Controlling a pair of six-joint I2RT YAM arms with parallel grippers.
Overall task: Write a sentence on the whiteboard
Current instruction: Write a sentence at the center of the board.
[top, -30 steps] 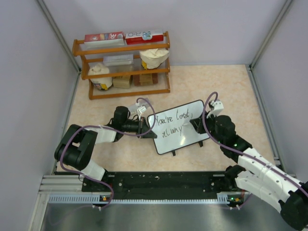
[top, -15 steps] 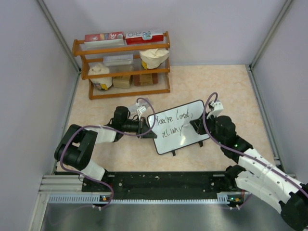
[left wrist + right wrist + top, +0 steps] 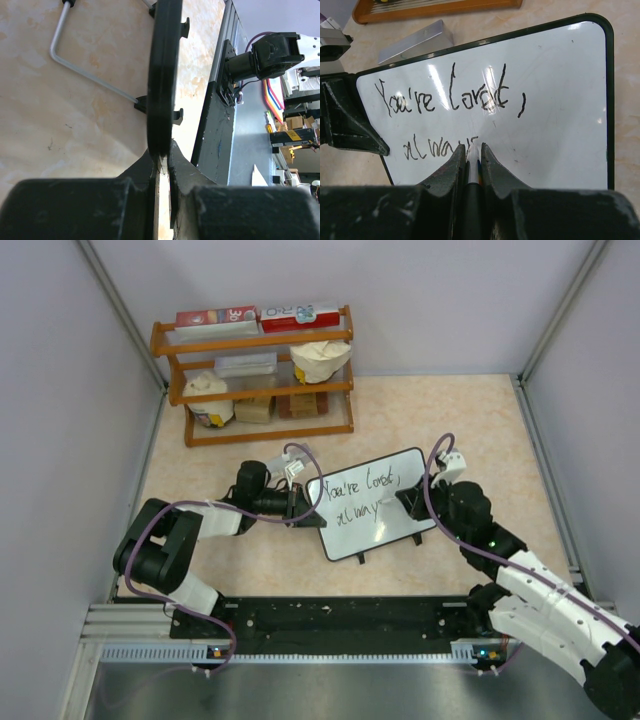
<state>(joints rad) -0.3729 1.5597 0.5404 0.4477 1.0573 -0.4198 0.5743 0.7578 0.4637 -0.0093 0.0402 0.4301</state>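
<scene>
The whiteboard [image 3: 385, 530] stands tilted on its feet at mid-table. My left gripper [image 3: 305, 508] is shut on its left edge; in the left wrist view the black frame [image 3: 162, 75] sits pinched between the fingers of the left gripper [image 3: 162, 150]. The sentence [image 3: 450, 95] is black script in two lines, "You're loved," over an unfinished "always". My right gripper [image 3: 471, 147] is shut on a marker [image 3: 471, 165], whose tip touches the board at the end of the second line. From above, the right gripper [image 3: 405, 498] is at the board's right part.
A wooden shelf rack [image 3: 255, 375] with boxes and bags stands at the back left. A clear plastic box [image 3: 415, 42] lies just behind the board. The board's wire stand [image 3: 85, 75] rests on the table. Grey walls close in both sides.
A short new stroke has appeared at the end of the second line. My right gripper with the marker has crept slightly right. The left arm and the board have stayed put.
</scene>
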